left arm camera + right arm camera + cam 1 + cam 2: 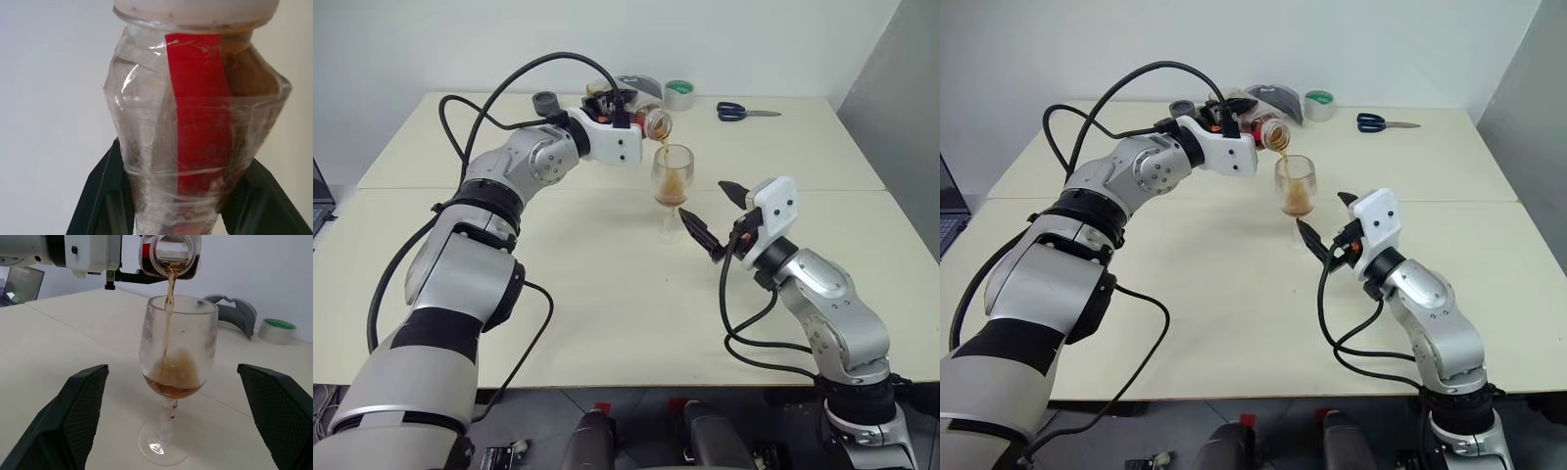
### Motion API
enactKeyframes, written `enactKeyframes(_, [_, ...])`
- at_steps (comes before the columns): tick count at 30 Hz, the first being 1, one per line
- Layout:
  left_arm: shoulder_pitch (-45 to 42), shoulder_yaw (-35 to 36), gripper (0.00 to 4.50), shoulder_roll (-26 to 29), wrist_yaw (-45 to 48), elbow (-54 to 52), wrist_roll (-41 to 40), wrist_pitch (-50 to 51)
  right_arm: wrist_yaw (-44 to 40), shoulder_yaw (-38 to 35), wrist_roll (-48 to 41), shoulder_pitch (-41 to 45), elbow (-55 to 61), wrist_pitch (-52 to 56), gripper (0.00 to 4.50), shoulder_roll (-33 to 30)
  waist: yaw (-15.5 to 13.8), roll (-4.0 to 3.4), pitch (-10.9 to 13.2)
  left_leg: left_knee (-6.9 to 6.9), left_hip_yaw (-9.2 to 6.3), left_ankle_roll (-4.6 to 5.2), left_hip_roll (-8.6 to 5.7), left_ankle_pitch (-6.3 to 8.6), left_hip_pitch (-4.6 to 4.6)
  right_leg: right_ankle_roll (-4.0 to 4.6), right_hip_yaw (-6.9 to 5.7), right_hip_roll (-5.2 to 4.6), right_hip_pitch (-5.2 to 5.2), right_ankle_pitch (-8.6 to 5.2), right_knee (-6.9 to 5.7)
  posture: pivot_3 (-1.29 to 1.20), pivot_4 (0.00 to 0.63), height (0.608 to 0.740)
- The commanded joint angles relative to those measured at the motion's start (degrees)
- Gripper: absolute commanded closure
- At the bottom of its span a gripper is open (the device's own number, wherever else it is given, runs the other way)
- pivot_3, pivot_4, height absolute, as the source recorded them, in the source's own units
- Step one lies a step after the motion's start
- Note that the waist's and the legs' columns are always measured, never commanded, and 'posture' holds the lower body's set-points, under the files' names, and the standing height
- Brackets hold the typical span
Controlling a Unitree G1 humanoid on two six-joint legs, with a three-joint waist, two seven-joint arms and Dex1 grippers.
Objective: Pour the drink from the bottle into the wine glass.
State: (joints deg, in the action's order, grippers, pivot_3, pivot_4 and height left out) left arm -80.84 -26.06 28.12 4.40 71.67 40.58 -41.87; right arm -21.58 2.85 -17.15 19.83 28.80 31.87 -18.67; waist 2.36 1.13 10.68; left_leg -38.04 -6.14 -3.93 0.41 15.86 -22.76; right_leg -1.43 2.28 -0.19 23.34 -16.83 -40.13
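Note:
My left gripper [619, 106] is shut on the clear bottle [653, 121], which is tipped with its mouth over the wine glass [673, 176]. In the left wrist view its black fingers [105, 191] clamp the bottle [195, 122] on both sides, across the red label strip. A thin stream of the reddish-brown drink [169, 284] falls from the uncapped mouth into the bowl, where the drink [172, 382] fills the bottom part. The glass stands upright on the table. My right gripper [703, 198] is open just in front of the glass, both fingers short of the stem, touching nothing.
On the cream table [607, 294], behind the glass, lie a green-topped tape roll [678, 94], blue-handled scissors [744, 112] and a grey curved object [641, 86]. A small grey cylinder [546, 101] stands at the back left. A laptop edge [318, 196] shows far left.

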Motion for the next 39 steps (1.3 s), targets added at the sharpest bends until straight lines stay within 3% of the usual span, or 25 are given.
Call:
enactKeyframes(1, [-3.51,0.45,2.73,0.56,-1.72,-0.83,-0.52,-0.21,-0.58,-0.01,-1.55,-0.19,3.24,0.04,0.0,0.28,0.0,0.0,0.0,0.0,0.01,0.0,0.0,0.0,0.0,0.0,0.0,0.0,0.0,0.0,0.0,0.0,0.15,0.74])
enactKeyframes(39, [-4.75,-0.52,2.73,0.23,-2.55,0.48,-0.05,0.31,0.16,2.08,-3.17,-2.08,6.57,2.26,0.0,2.04,0.02,0.0,0.0,-0.09,0.01,0.04,-0.02,-0.03,0.07,0.0,0.02,0.0,0.0,0.0,-0.26,0.0,0.15,0.74])
